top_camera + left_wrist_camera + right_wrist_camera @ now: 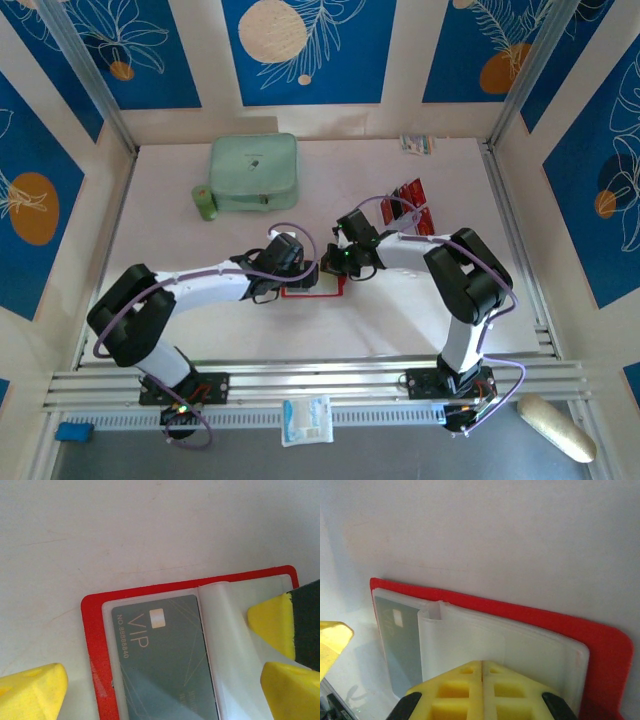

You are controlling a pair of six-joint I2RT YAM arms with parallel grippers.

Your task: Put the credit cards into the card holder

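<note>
We find the wallet (95, 630) lying open and flat on the white table (125, 525), right beneath both grippers, which meet over it from either side.

Our left gripper (160, 695) hangs above the wallet with its jaws spread wide and nothing held in them. One yellow fingertip (32, 690) sits just off the wallet's red border, over bare table. The other is over the clear sleeve (225, 645) on the opposite side. Between these two fingertips we read a dark grey card (165, 660) marked VIP, tucked flat inside a clear pocket of the wallet.

Our right gripper (482, 672) has its two yellow fingers pressed flush together, with its tips down at the near edge of the clear sleeve, close beside the pocket that holds the grey card. The sleeve looks slightly raised there. We cannot tell whether a layer of plastic is pinched between the fingers or whether they only rest on it.

In the overhead view, the red cards (412, 200) lie beyond the right gripper and off to its right, well apart from the wallet. A mint-green case (253, 172) sits beyond the left gripper.
</note>
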